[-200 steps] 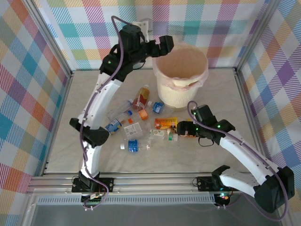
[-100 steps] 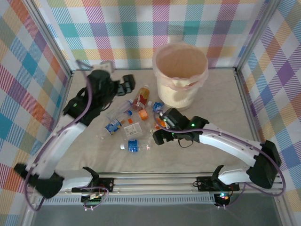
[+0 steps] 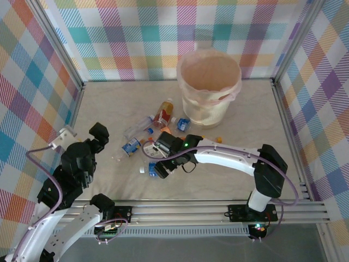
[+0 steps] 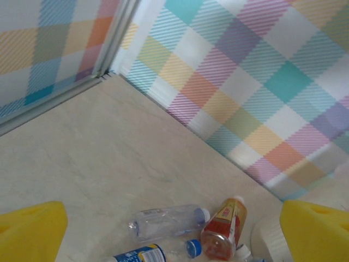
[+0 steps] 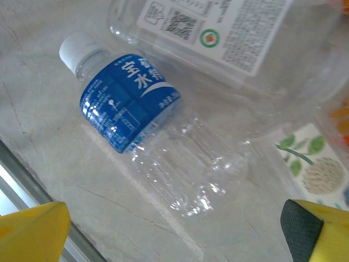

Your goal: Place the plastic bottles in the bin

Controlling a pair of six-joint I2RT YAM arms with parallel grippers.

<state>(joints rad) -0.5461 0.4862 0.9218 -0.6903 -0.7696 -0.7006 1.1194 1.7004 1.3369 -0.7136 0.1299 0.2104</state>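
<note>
**Bottles loose on table; bin upright; both sets of fingers empty**

Surface and enclosure: The table is covered with a pale cream sheet, faintly marbled and lightly creased. Pastel checked walls close it at the left, top and right of the overhead view. An aluminium frame runs along the bottom edge.

Bin: The bin stands upright at upper centre-right of the overhead view, near the far wall. It is round and cream, with a pinkish liner folded over the rim.

Bottles: The plastic bottles lie in a loose cluster on the table at frame centre, just below and left of the bin. They are small and clear, and several are crushed. Their labels are orange, red or blue.

The blue-labelled bottle lies on its side with its white cap toward the upper left of the right wrist view and its body crumpled. A larger clear bottle with a white printed label lies just beside it. Contact between the two cannot be determined.

Fingers: The left fingers are spread fully and hold nothing. In the overhead view they sit at lower left, apart from the cluster. The right fingers are also spread fully and hold nothing. The blue-labelled bottle lies on the table ahead of the gap between them, with no contact visible.
</note>
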